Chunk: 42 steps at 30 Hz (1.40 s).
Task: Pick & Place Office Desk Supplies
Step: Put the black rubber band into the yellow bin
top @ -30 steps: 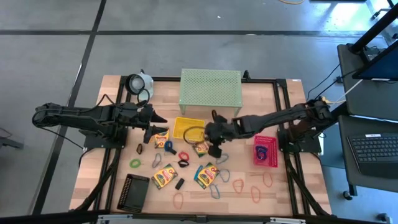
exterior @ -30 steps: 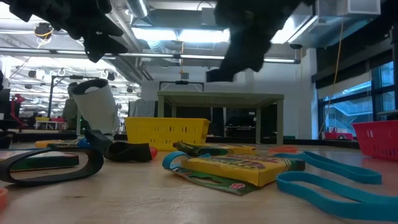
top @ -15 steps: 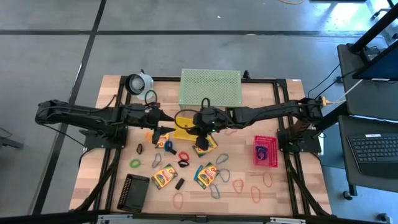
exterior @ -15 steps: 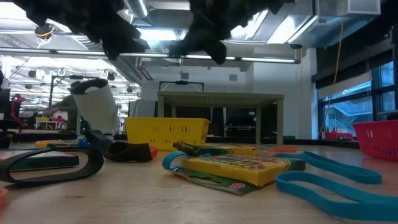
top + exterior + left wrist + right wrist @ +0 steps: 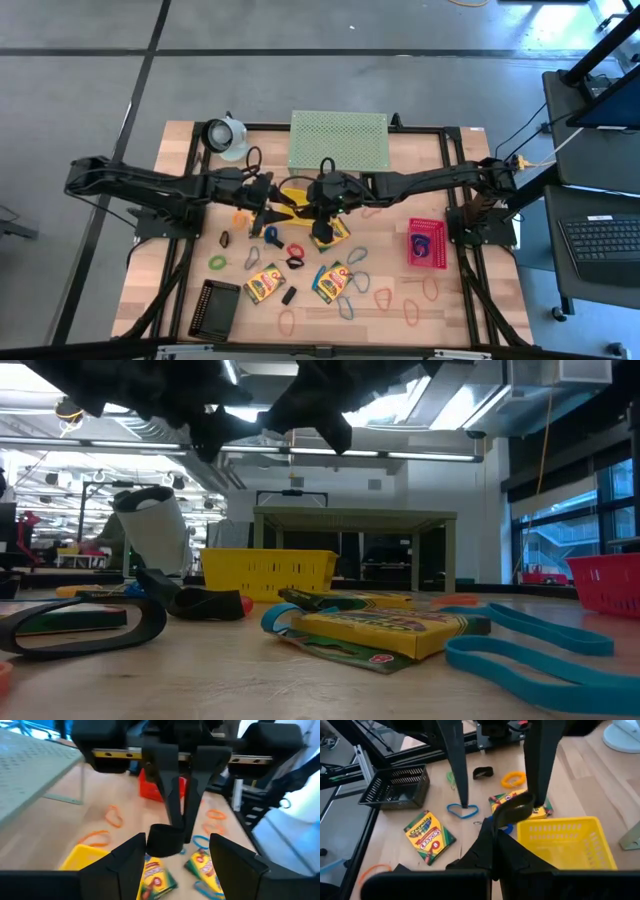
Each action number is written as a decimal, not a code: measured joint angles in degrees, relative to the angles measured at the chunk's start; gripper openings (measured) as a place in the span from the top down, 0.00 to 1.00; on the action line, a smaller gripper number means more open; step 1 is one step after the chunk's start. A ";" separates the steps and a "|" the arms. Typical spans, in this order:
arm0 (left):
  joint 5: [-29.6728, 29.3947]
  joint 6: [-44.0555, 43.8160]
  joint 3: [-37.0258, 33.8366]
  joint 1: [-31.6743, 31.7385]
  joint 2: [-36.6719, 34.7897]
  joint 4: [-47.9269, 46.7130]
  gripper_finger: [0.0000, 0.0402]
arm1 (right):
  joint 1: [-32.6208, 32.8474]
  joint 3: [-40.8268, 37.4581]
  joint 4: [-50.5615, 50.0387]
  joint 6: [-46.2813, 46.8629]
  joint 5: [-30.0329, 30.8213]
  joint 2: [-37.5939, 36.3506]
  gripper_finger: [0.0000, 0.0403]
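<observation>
Right end effector (image 5: 492, 834): fingers pressed together, pinching a black loop (image 5: 515, 809) by one end. The loop hangs in the air above the table (image 5: 450, 300), over the near edge of the yellow tray (image 5: 560, 840).

Left end effector (image 5: 177, 854): fingers spread wide, holding nothing. It faces the right end effector head-on, one finger on each side of the black loop without touching it.

Crayon boxes (image 5: 264, 283): four, lying flat on the table, two in front of the yellow tray and two nearer the table's front edge.

Coloured loops (image 5: 296, 249): blue, green, orange and red, loose on the table among the boxes.

Pink tray (image 5: 425, 243): on the right, with loops inside.

Black tray (image 5: 218, 307): front left.

Green mesh shelf (image 5: 338, 140): at the back.
</observation>
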 joint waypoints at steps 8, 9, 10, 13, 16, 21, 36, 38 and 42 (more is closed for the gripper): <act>1.65 -0.32 0.00 0.00 1.81 3.19 0.48 | 0.00 0.00 1.61 0.26 -0.45 -0.01 0.99; 2.05 -0.27 0.00 -0.02 1.83 3.61 0.48 | 0.00 0.00 1.94 0.34 -1.02 -0.01 0.99; 2.20 -0.28 0.00 -0.02 1.81 3.77 0.50 | 0.00 0.00 2.31 0.39 -1.54 -0.01 0.99; 2.32 -0.93 0.00 -0.02 1.81 4.11 0.54 | 0.24 0.00 3.04 0.39 -1.69 -0.01 0.99; 3.14 -1.38 0.00 -0.02 1.81 4.15 0.59 | 0.37 -0.02 4.26 0.24 -1.70 -0.01 0.99; 4.94 -1.36 0.00 -0.03 1.81 4.32 0.69 | 0.37 -0.04 6.27 0.20 -3.15 -0.01 0.99; 6.45 -0.62 0.87 -0.07 1.76 3.50 0.99 | 1.07 -0.04 5.78 0.70 -5.66 -0.44 0.90; 5.63 -0.22 0.87 -0.07 1.77 3.38 0.99 | 1.07 -0.04 5.41 0.70 -5.66 -0.47 0.85; 3.31 -0.18 0.87 -0.08 1.79 3.12 0.99 | 1.04 -0.04 4.89 1.17 -5.70 -0.51 0.76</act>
